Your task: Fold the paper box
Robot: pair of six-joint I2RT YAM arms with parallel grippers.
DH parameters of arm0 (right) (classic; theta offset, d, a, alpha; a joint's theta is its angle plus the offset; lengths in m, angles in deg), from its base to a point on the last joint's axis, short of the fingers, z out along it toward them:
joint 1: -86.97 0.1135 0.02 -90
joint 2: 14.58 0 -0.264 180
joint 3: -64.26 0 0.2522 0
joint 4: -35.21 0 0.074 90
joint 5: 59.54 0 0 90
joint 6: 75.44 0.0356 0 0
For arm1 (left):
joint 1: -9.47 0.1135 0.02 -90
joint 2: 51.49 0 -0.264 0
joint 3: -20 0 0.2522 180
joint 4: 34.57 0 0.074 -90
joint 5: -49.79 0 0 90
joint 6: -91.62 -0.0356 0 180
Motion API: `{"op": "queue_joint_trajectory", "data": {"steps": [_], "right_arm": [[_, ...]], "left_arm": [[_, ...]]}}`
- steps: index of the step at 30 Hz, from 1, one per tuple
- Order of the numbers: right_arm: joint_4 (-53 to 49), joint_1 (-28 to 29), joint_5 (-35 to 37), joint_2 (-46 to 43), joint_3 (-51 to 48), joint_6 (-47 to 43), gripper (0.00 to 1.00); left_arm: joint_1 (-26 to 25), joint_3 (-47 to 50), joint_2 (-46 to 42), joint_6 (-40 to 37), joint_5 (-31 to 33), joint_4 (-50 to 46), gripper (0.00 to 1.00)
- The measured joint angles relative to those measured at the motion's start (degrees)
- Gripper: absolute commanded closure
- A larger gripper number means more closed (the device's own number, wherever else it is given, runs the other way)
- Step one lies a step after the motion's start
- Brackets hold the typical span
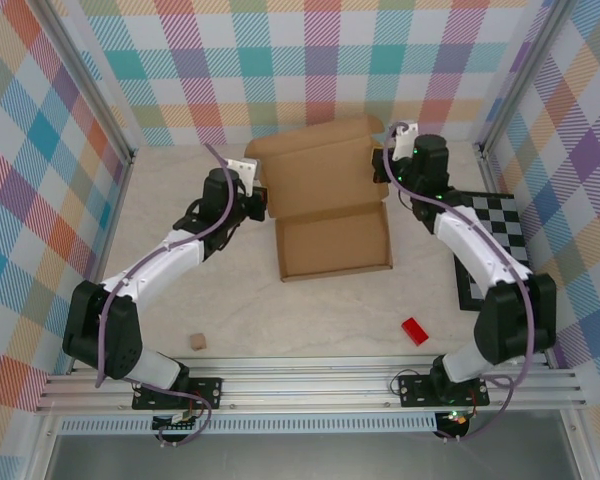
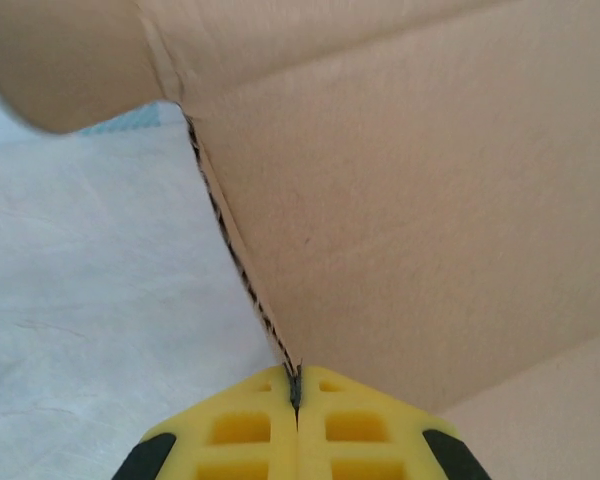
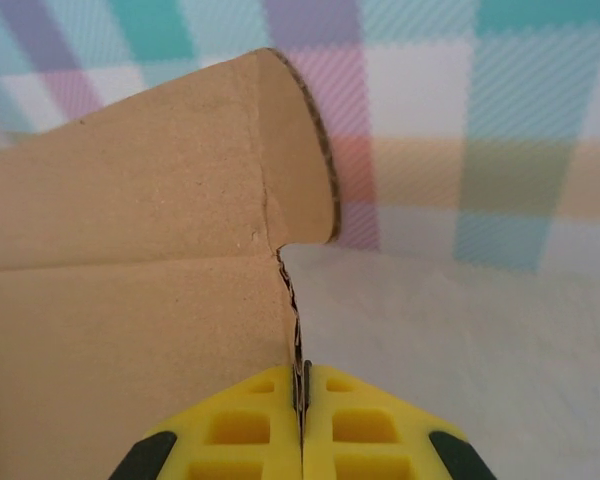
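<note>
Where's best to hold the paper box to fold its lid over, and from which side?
The lid panel's thin side edges, one gripper from each side: the paper box lies open, those edges free. Left gripper and right gripper pinch them.

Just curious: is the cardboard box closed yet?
Open. The paper box shows its bare inside, lid gripped by left claw and right claw.
</note>
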Motion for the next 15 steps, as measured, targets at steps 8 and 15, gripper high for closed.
{"op": "queue_joint_trajectory", "data": {"steps": [8,15], "right_arm": [[-5.2,4.04,10.45,8.87,1.03,7.34,0.76],[-18.62,0.81,6.8,11.43,10.62,8.28,0.49]], "left_arm": [[-0.92,3.34,1.4,-3.04,8.68,7.67,1.0],[-1.11,6.12,3.45,-7.43,10.54,10.82,1.0]]}}
